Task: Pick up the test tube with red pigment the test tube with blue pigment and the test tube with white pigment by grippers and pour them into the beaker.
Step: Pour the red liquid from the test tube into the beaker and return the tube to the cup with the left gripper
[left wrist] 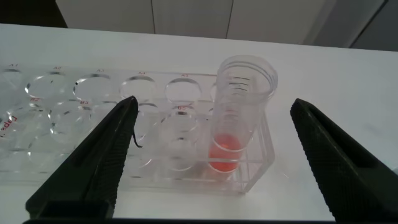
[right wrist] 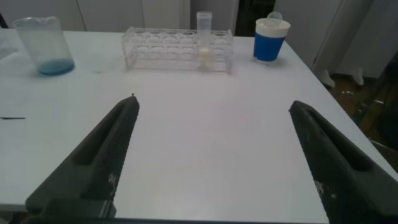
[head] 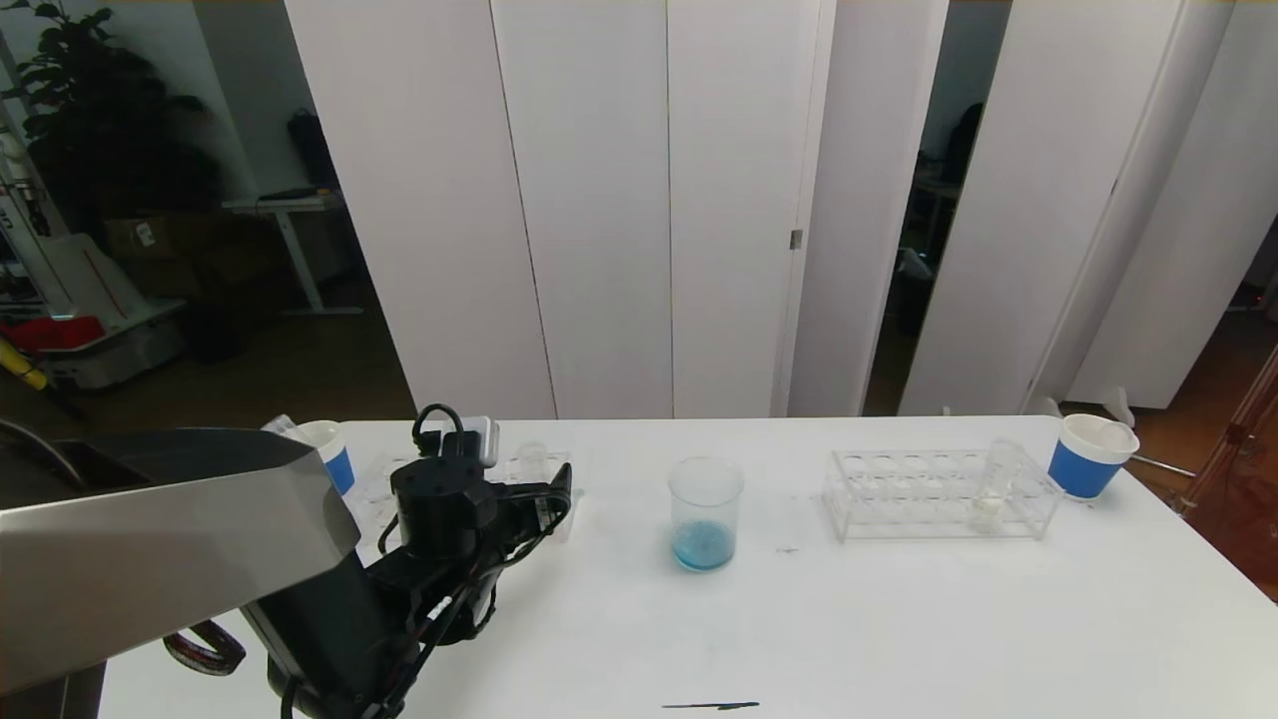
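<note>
My left gripper (left wrist: 211, 162) hangs with its jaws spread wide and empty, aimed at the test tube with red pigment (left wrist: 239, 118), which stands upright in the end hole of the left rack (left wrist: 93, 106); the tube sits between my two fingers (left wrist: 93, 168) but untouched by either. In the head view the same left gripper (head: 544, 504) is low over the table's left side, just in front of that rack. The beaker (head: 705, 512) stands at table centre, well apart from me, and already carries a shallow layer of blue liquid (so I judge the blue pour done; I see no blue-filled tube anywhere). The step in hand, as I judge it, is the approach to the red tube: the next move calls for easing forward until the tube's upper wall lies squarely between the pads, closing gently on the glass, then lifting straight up so the tube clears its hole without dragging the rack.

My right gripper (right wrist: 211, 162) is likewise released, holding nothing, and looks out over bare white table (right wrist: 205, 118). Beyond it the test tube with white pigment (right wrist: 204, 43) stands upright in the right rack (right wrist: 168, 46), near that rack's far end; a blue paper cup (right wrist: 271, 40) sits just beside the rack. A second blue cup (head: 324, 451) stands beside the left rack.
</note>
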Robot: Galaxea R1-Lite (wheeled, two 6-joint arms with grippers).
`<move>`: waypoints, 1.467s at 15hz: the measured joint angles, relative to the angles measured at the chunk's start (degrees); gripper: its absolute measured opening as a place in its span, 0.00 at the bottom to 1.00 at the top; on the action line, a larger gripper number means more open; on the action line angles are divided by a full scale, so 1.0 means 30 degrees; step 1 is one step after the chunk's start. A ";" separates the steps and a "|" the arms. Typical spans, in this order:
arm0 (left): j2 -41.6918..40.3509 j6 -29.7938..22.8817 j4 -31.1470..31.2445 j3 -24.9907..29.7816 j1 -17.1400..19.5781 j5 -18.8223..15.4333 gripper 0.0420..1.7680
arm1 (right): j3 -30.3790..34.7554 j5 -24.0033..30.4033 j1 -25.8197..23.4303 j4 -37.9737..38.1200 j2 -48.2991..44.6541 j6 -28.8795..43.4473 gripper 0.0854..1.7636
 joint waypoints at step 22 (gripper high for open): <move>0.0362 0.0419 0.0073 -0.1178 -0.0414 -0.0024 0.31 | 0.0000 0.0000 0.0000 0.0004 0.0000 0.0000 0.98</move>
